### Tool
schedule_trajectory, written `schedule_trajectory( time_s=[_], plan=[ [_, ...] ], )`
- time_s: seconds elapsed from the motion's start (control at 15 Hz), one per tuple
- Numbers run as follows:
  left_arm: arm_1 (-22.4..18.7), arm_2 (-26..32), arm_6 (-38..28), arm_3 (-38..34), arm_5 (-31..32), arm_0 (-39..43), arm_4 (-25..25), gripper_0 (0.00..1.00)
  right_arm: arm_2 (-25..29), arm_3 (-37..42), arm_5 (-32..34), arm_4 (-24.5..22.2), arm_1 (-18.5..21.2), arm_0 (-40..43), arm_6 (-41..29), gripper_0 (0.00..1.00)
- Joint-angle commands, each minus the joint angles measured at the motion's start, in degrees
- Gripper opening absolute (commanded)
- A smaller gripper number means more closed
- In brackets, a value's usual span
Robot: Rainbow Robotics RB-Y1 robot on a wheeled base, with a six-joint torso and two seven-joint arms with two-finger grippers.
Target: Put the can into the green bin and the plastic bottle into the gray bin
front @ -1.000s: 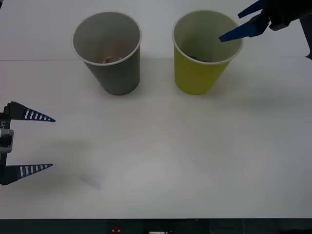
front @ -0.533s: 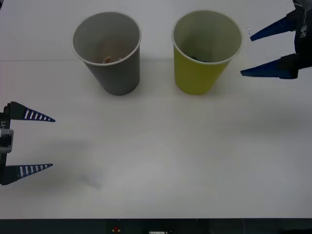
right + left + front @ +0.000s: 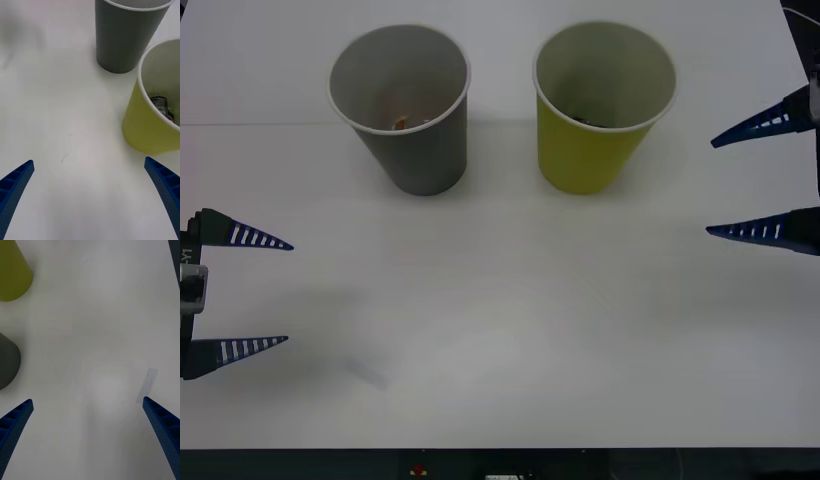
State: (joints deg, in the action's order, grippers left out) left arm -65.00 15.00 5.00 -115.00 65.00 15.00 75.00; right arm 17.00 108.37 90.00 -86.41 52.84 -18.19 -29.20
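Observation:
The green bin [image 3: 588,160] stands upright at the back right of the white table [image 3: 500,330], with the gray bin [image 3: 420,150] to its left. The can [image 3: 161,104] lies inside the green bin [image 3: 146,131], dark with a printed label. A small orange-brown bit [image 3: 400,123] shows at the bottom of the gray bin; I cannot tell whether it is the plastic bottle. My right gripper [image 3: 710,188] hovers open and empty to the right of the green bin, nearer the robot. At the table's left edge my left gripper [image 3: 288,293] stays open and empty.
The gray bin [image 3: 125,37] and green bin stand close together with a narrow gap. In the left wrist view the green bin [image 3: 13,273] and gray bin [image 3: 7,360] sit at one edge. A faint smudge [image 3: 149,384] marks the table.
My right gripper has drawn back from over the green bin's rim, moving right and toward the robot, fingers open throughout. The left arm and both bins have not moved.

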Motion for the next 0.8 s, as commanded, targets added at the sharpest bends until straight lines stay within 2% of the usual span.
schedule_trajectory(
  time_s=[0.07,0.53,0.8],
  plan=[
    [0.0,0.0,0.0,0.0,0.0,0.0,0.0,1.0,1.5,0.3,0.0,0.7,0.0,4.5,5.5,1.0],
    [0.0,0.0,0.0,0.0,0.0,0.0,0.0,1.0,2.9,1.3,-1.3,2.8,-0.1,16.1,17.6,1.0],
    [0.0,0.0,0.0,0.0,0.0,0.0,0.0,1.0,3.0,1.3,-2.8,3.5,-0.1,18.5,21.2,1.0]
  ],
)
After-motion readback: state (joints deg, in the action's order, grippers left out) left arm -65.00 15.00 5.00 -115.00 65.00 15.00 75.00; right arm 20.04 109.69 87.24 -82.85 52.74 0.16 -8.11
